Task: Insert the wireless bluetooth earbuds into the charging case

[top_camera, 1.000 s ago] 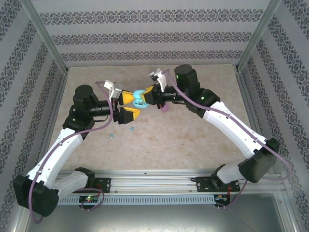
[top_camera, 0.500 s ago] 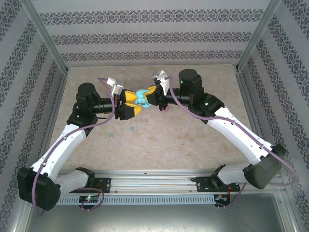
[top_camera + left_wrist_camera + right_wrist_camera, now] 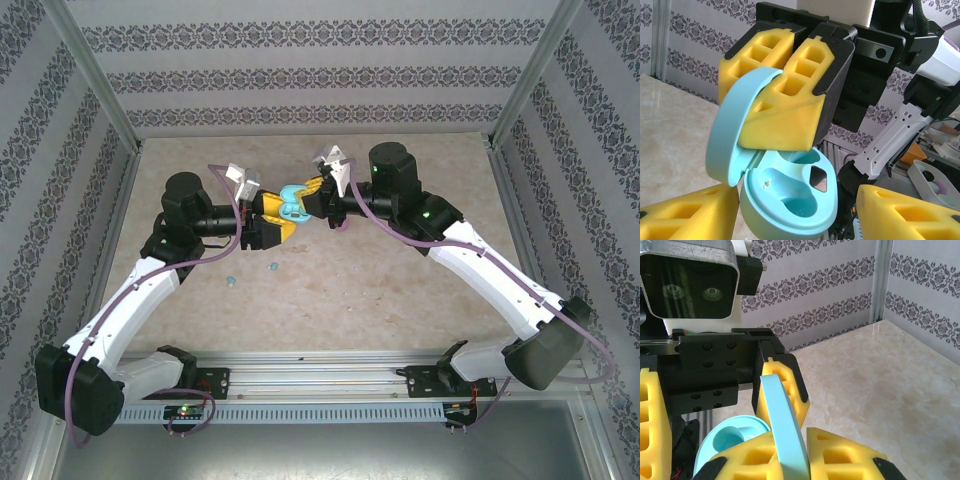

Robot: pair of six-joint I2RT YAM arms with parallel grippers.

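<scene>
**Open case pinched by its lid, earbuds down on the bench**

Far left: metal frame post (image 3: 92, 75) against the patterned wall. Next, the left end effector (image 3: 285, 217), reaching rightward and closing, yellow fingers (image 3: 685, 215) parted to either side of the case base (image 3: 785, 220). In the left wrist view, one finger close against the base, the other apart from it with a clear gap between.

Below that, toward the near edge, on the bare bench (image 3: 400, 290): two tiny light-blue earbuds (image 3: 272, 267), near each other but not touching, well apart from the case.

At centre, the light-blue charging case (image 3: 293, 203) between the two end effectors, lid (image 3: 727, 135) swung upright, two moulded wells (image 3: 795, 197) facing the left wrist camera. Crowding that opening: a yellow finger of the right end effector (image 3: 312, 200), overhanging the rear of the wells. Right end effector clenched on the lid, one finger on each face.

Further right, the right arm (image 3: 480, 267) trailing a purple cable, then the second frame post (image 3: 535, 70).
</scene>
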